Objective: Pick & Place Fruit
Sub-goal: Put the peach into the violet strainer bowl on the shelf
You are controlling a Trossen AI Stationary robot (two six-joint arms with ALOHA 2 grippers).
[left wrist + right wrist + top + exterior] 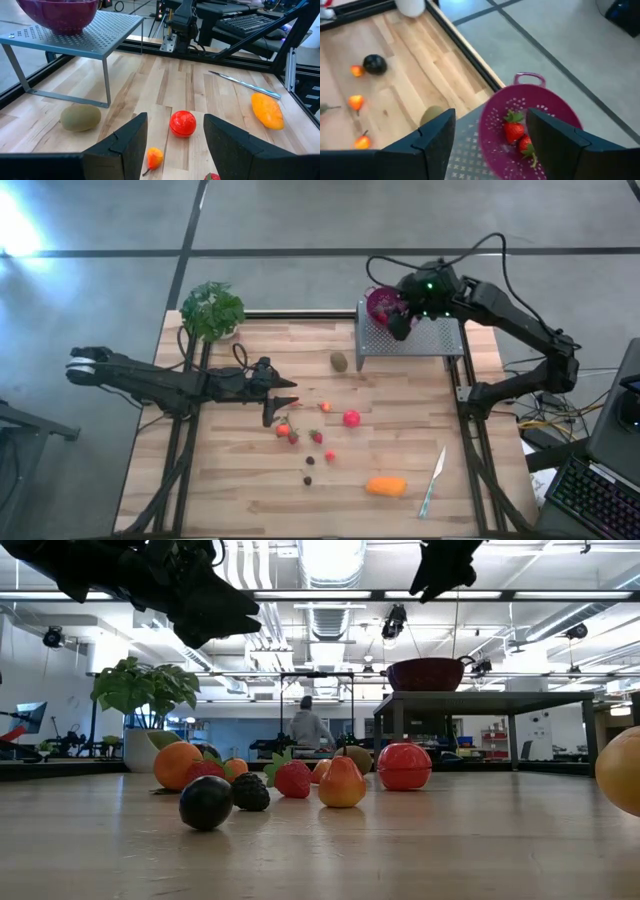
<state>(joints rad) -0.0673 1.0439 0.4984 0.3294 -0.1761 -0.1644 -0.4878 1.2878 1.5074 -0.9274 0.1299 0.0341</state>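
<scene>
Fruit lies scattered on the wooden table [230, 480]: a red ball [182, 123], a brown kiwi [80, 117], an oblong orange piece [267, 111], small strawberries [316, 436], dark berries [307, 479] and a dark plum [206, 802]. A purple colander [545, 107] stands on a metal rack [425, 340] at the far right, with two strawberries [515, 131] in it. My right gripper [490, 114] hangs open above the colander, holding nothing. My left gripper [175, 117] is open over the table's middle left, pointing toward the red ball and touching nothing.
A slim pale knife [432, 480] lies near the front right, next to the oblong orange piece. A green potted plant [212, 310] stands at the far left corner. Black frame rails [468, 440] run along the table's sides. A person [305, 725] stands far off in the room.
</scene>
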